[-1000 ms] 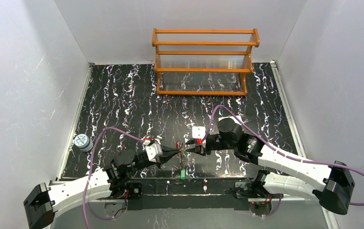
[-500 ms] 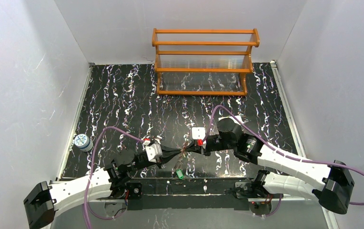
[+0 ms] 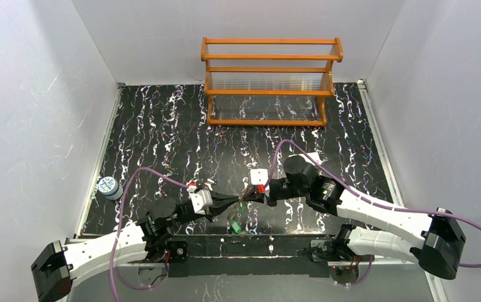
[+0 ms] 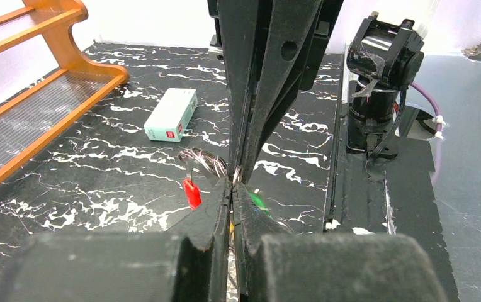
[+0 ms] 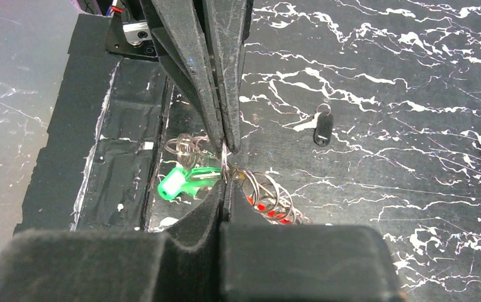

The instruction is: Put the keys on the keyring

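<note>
- Shut tight, both sets of jaws meet tip to tip in the top view. We see the left gripper and right gripper pinching the keyring between them, over the middle of the worktop's near edge. A green key sits just nearer that edge. An orange rack stands at the far edge, with white walls around.
- From the left wrist, we find thin wire coils and a red piece just left of the closed tips, and the green key just right. A white box lies beyond, partly hidden from above.
- From the right wrist, the key sits left of the tips and the coils right. A small black tag lies apart.
</note>
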Tool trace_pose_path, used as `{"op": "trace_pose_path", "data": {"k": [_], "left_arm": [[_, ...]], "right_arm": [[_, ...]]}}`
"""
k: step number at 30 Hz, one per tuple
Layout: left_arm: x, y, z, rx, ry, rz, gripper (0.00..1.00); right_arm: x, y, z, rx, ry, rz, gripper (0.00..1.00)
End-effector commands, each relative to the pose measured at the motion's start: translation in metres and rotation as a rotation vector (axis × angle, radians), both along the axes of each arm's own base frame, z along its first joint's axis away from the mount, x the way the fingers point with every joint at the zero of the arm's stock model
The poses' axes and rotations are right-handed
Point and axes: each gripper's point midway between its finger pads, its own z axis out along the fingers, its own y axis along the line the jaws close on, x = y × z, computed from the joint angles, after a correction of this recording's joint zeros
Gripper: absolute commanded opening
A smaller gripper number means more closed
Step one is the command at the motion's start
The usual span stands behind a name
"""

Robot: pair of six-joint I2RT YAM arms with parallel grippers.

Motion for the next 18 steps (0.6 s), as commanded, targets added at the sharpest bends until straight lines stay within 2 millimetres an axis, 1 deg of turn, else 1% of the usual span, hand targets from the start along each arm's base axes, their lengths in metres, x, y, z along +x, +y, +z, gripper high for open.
{"op": "trace_pose_path", "data": {"k": [1,9,10,11,15,18], "left_arm": [[-0.001,0.001,0.024,-0.079,-0.049,0.0,0.0],[-0.001,-0.001,0.021,-0.07,-0.041,-0.006,0.0],[-0.001,-0.001,0.021,-0.069,-0.039,-0.005,0.0],[-0.001,-0.001,0.02,-0.068,-0.037,-0.006,0.0],[-0.001,-0.001,0.019,-0.064,-0.036,-0.004,0.0],[0.0,-0.001,0.019,-0.063,-0.036,-0.003,0.0]], "right_arm": [[0.0,0.004,-0.001,0.0,-0.007,0.017,0.01],[0.001,0.009,-0.004,-0.001,0.014,0.02,0.01],[0.001,0.009,-0.003,0.001,0.012,0.018,0.04],[0.002,0.009,-0.002,0.002,0.008,0.013,0.1],[0.007,0.005,0.006,0.018,-0.026,-0.018,0.27],[0.009,0.002,0.014,0.045,-0.056,-0.036,0.35]]}}
